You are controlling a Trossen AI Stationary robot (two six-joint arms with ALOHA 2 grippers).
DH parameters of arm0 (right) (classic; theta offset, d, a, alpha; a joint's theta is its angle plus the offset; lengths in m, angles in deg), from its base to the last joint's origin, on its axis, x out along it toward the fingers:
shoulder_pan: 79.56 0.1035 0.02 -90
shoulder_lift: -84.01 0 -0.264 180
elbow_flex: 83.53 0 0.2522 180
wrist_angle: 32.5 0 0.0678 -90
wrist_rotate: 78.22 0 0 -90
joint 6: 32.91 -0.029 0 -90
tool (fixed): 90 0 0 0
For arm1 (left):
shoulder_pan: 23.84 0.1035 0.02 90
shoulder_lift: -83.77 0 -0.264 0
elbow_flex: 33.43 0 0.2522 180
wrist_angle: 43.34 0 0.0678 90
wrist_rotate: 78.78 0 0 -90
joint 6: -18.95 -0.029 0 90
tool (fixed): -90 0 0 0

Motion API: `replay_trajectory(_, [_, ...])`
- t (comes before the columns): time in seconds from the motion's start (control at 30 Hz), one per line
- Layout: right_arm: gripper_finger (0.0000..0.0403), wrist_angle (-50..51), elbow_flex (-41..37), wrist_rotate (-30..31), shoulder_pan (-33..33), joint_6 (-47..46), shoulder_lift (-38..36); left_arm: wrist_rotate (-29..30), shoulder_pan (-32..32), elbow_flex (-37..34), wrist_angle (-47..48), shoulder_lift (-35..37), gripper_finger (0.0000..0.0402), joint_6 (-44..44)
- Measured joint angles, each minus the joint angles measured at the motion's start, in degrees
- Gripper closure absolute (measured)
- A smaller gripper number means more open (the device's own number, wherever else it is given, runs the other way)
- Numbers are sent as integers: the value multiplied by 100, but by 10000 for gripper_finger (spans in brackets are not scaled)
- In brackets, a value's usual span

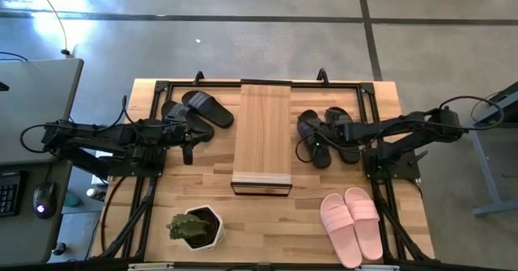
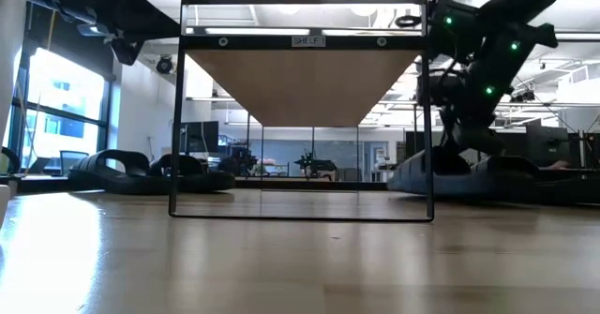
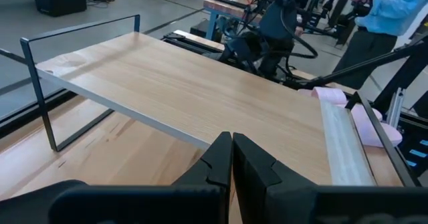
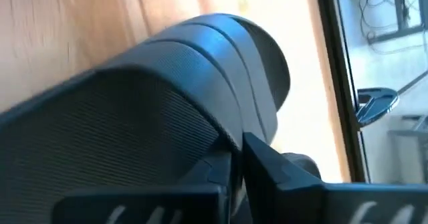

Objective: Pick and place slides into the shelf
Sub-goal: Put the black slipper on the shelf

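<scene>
The shelf (image 1: 261,137), a light-wood plank on a thin black frame, stands mid-table. One pair of black slides (image 1: 198,109) lies on the table left of it. Another black pair (image 1: 324,133) lies right of it, and a pink pair (image 1: 352,225) lies near the front right. My right gripper (image 4: 235,164) is down at the right black pair, shut on one slide's strap. My left gripper (image 3: 232,150) hovers shut and empty left of the shelf, above the table and pointing at the shelf top (image 3: 200,90). My right gripper pinches the edge of the wide strap (image 4: 227,140) of a black slide between its two fingers. The fingers come slanting down from the table's right side. The slide (image 2: 487,175) still lies with its sole on the table.
A potted green plant (image 1: 196,226) stands near the front edge, left of centre. Black frame rails (image 1: 380,141) run along the table's sides and back. Bare wood lies in front of the shelf. A person in a light blue top (image 3: 394,10) stands beyond the table.
</scene>
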Motion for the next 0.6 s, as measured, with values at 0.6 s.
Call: replay_trajectory(0.6, [402,4789,3401,1409,611,-1009,-7,-922,1,0,-547,4,399,2563])
